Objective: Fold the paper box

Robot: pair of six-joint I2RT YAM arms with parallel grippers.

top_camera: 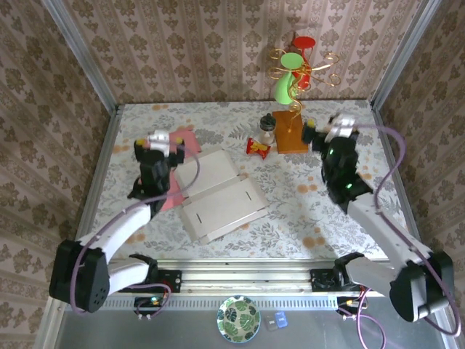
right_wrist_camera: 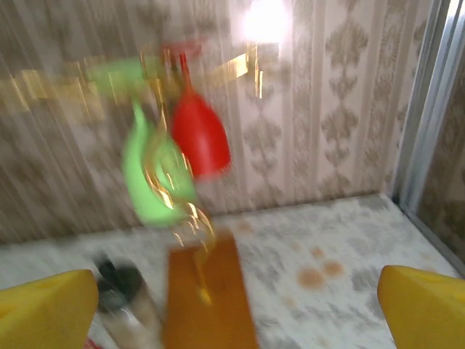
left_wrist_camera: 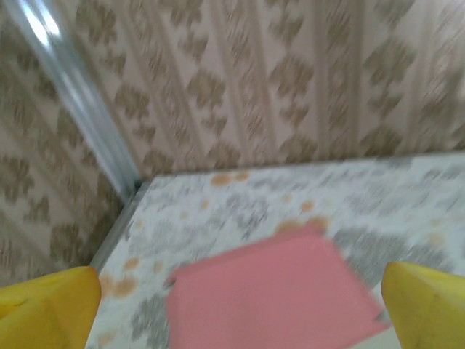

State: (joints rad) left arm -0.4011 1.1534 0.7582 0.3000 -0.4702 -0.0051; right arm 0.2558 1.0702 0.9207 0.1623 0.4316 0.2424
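Left hand (top_camera: 161, 141) spread wide, empty, over pink edge of paper box (top_camera: 221, 195); right hand (top_camera: 325, 129) spread wide, empty

The surface (top_camera: 305, 211) is seen from above and behind; the far wall (top_camera: 218, 51) is faced by both low wrist views.

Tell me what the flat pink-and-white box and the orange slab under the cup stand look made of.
The flat pink-and-white box looks like thin card: matte, lying flat with straight creases and small slots, pink on one face, white on the other. The orange slab looks like wood or painted board, a rigid, smooth-looking block; the blurred right wrist view shows no grain.
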